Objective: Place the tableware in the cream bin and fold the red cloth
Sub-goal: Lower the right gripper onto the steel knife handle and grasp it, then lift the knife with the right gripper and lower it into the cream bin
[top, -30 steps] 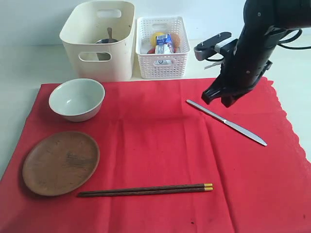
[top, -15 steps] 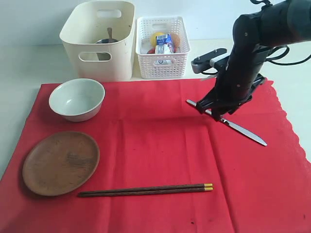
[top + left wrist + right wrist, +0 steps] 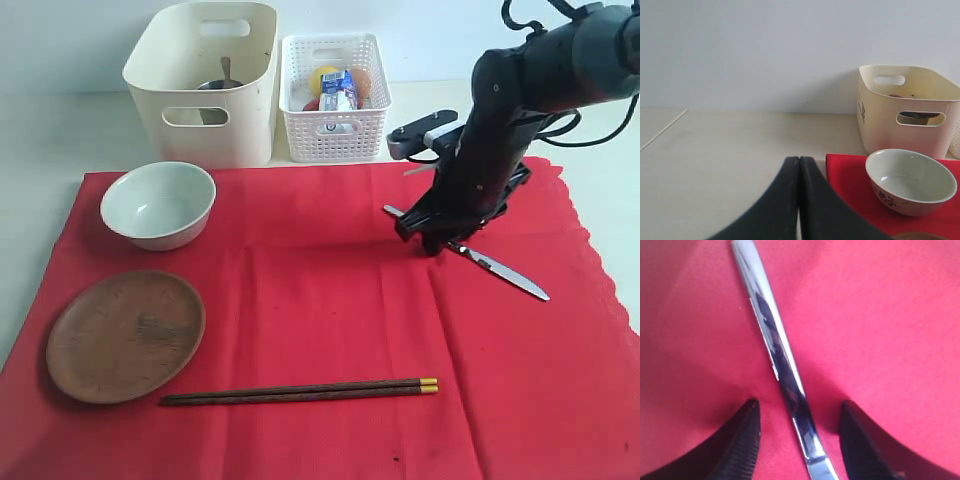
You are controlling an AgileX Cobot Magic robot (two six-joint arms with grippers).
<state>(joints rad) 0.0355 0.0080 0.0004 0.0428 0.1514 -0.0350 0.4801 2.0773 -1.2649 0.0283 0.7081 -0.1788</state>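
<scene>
The silver table knife (image 3: 500,271) (image 3: 774,347) lies on the red cloth (image 3: 320,300) at the right. My right gripper (image 3: 428,238) (image 3: 799,407) is down over the knife's handle, open, one finger on each side of it. The pale bowl (image 3: 158,203) (image 3: 910,180) and wooden plate (image 3: 125,335) sit at the cloth's left, the chopsticks (image 3: 300,391) near its front. The cream bin (image 3: 205,85) (image 3: 905,107) stands behind, with a steel cup (image 3: 218,86) and spoon inside. My left gripper (image 3: 799,160) is shut and empty, over bare table left of the cloth.
A white lattice basket (image 3: 333,128) with a milk carton (image 3: 338,92) and food stands right of the bin. The cloth's scalloped edge (image 3: 595,255) runs along the right side. Pale tabletop (image 3: 730,150) lies around the cloth.
My right gripper has come down and slightly left, from above the knife onto the knife's handle end. The knife and other items have not moved.
</scene>
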